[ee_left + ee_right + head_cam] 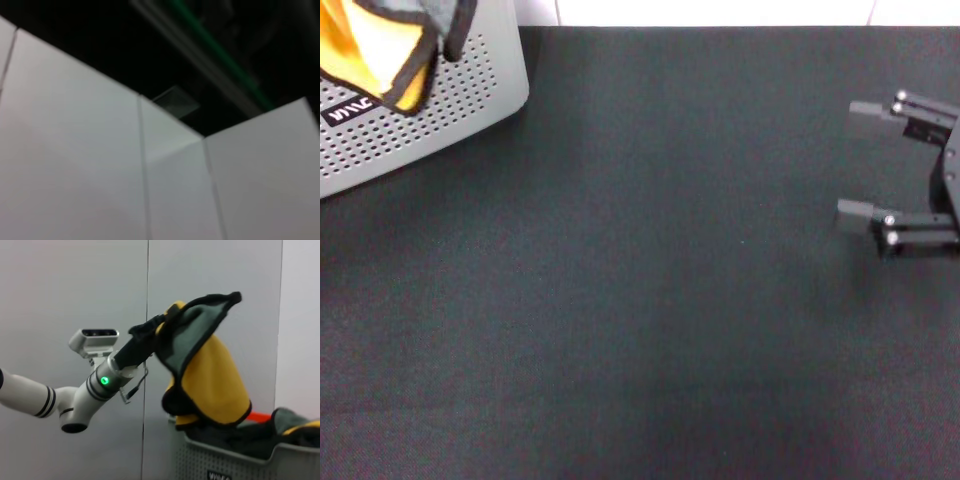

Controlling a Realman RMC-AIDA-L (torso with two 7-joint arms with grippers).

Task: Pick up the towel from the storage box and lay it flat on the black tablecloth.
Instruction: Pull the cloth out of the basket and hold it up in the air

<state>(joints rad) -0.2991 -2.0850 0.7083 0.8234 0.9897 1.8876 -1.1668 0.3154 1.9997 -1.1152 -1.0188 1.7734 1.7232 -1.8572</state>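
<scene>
The towel point(380, 50), yellow with a grey-green back and black edging, hangs over the storage box point(440, 110) at the far left of the head view. In the right wrist view my left gripper point(150, 335) is shut on the top of the towel point(210, 370) and holds it bunched above the storage box point(240, 460). The towel's lower end is still at the box's rim. My right gripper point(860, 160) hovers open over the black tablecloth point(640, 300) at the right edge, with nothing between its fingers.
More yellow and dark cloth point(295, 425) lies inside the box. The tablecloth covers the whole table up to a white wall point(720, 10) at the back. The left wrist view shows white wall panels point(75, 150) with a dark area and a green strip above them.
</scene>
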